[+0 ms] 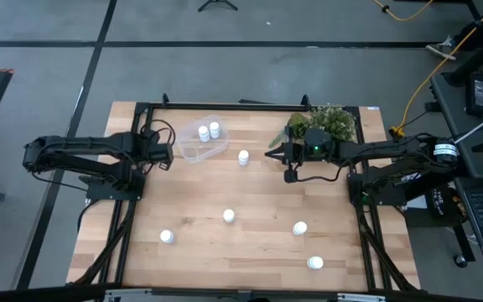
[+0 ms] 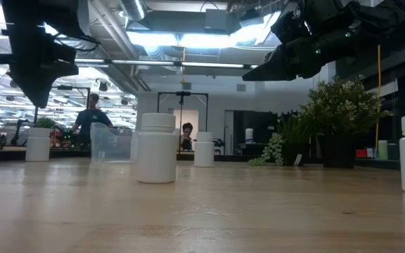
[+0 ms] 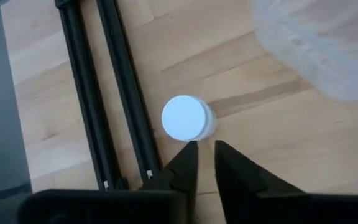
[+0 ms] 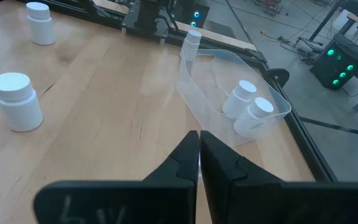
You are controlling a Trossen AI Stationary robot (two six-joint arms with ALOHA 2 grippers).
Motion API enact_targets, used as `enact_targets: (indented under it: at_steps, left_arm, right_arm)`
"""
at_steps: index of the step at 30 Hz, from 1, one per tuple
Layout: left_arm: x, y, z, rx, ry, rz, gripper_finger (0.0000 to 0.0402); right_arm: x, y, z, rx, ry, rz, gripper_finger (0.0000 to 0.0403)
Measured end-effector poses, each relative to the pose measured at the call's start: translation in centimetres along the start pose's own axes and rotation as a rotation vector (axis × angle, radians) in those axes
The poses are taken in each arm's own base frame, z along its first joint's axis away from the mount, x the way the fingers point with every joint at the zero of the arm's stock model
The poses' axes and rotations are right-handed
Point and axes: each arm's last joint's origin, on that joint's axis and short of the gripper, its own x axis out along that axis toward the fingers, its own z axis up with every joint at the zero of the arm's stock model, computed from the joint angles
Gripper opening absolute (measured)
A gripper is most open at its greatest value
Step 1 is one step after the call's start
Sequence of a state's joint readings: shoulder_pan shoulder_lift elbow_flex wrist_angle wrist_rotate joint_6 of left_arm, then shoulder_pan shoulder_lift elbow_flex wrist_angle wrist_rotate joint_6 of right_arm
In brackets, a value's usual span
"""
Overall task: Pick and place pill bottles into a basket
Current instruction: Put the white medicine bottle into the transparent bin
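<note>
A: Wooden worktop (image 1: pixel 250 243) in an open workshop. Two pill bottles (image 1: pixel 209 131) lie in the basket (image 1: pixel 193 152) near its far edge; six more stand loose.

B: The left gripper (image 3: pixel 205 151)?

A: Empty, fingers a narrow slit apart, over a bottle (image 3: pixel 186 117) by the left edge. Too narrow, I'd judge; descending could topple it.

B: The right gripper (image 4: pixel 199 140)?

A: Shut, empty, near the far edge.

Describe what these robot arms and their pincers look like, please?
Both are dark, jointed arms. The right arm has a white band near its base and a green light by the wrist. Each gripper, left gripper and right gripper, ends in two tapered black fingers. Black cables trail beside them.
</note>
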State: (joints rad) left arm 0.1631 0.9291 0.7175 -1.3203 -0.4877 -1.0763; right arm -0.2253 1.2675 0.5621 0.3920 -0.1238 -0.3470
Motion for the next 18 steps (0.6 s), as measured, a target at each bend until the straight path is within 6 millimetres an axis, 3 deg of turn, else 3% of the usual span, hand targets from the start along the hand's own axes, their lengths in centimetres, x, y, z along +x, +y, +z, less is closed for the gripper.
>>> enact_targets:
  at_steps: [10, 18]
  left_arm:
    - [0.59, -0.55, 0.04, 0.021, -0.050, -0.028, 0.0183]
    - [0.59, -0.59, 0.14, 0.043, -0.073, -0.023, 0.0239]
  right_arm:
    - [0.00, 0.00, 0.00, -0.001, 0.000, 0.000, 0.0019]
    - [0.00, 0.00, 0.00, -0.001, 0.000, 0.000, 0.0019]
